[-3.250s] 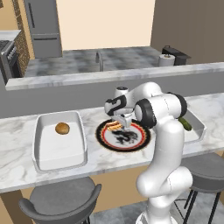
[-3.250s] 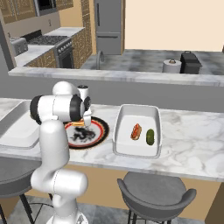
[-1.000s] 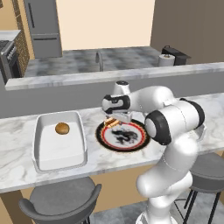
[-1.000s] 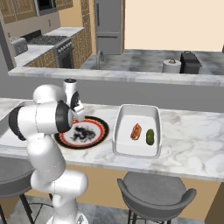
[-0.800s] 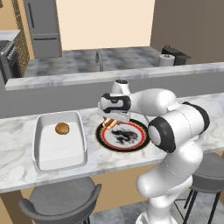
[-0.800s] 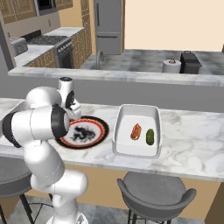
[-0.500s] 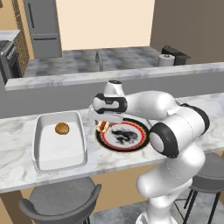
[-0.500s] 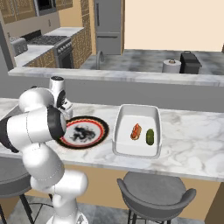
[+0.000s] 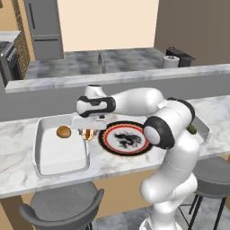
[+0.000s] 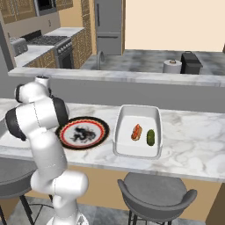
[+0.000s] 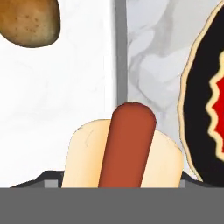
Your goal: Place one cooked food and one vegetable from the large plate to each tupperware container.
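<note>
Swung leftward since half a sec ago, the gripper (image 9: 88, 133) is now hung over the near-right rim of the left container (image 9: 45, 157), w/ a hot dog (image 9: 87, 134) clamped between its jaws (bun and sausage are seen close up in the hand view). Step in hand, as judged: cooked food is being carried to the left container, where a potato (image 9: 64, 132) already lies. Next, the hot dog should be brought further over the white floor, then let go. The plate (image 9: 125, 138) is left bare just beside; the right container (image 10: 137, 132) is already filled.
</note>
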Robot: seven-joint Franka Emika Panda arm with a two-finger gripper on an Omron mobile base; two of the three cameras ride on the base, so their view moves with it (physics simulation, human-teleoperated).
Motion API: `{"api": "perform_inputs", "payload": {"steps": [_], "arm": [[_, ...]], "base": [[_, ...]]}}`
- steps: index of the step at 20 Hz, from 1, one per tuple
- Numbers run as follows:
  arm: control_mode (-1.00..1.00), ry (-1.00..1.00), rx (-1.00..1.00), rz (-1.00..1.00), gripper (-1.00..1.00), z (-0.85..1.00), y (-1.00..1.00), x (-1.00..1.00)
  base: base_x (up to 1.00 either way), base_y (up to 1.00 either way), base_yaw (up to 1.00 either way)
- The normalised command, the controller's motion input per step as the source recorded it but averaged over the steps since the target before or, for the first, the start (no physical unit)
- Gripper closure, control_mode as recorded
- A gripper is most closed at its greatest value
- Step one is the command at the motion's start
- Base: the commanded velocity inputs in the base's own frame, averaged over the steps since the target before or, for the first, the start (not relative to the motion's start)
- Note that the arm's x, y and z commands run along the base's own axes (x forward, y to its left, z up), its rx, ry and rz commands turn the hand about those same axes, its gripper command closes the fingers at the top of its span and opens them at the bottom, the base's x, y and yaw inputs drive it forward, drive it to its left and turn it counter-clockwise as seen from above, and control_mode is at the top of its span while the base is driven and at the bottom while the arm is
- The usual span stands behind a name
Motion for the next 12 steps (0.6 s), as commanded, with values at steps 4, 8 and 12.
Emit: {"api": "perform_inputs", "payload": {"steps": [4, 8, 12], "arm": [[-1.00, 0.14, -0.08, 0.18, 1.00, -0.11, 0.56, 0.02], [-1.00, 0.10, -0.09, 0.15, 1.00, -0.23, 0.66, 0.17], [-1.00, -0.03, -0.17, 0.09, 1.00, -0.34, 0.45, 0.00]], "base": [[0.00, 0.00, 0.00], [0.00, 0.00, 0.00], [0.00, 0.00, 0.00]]}}
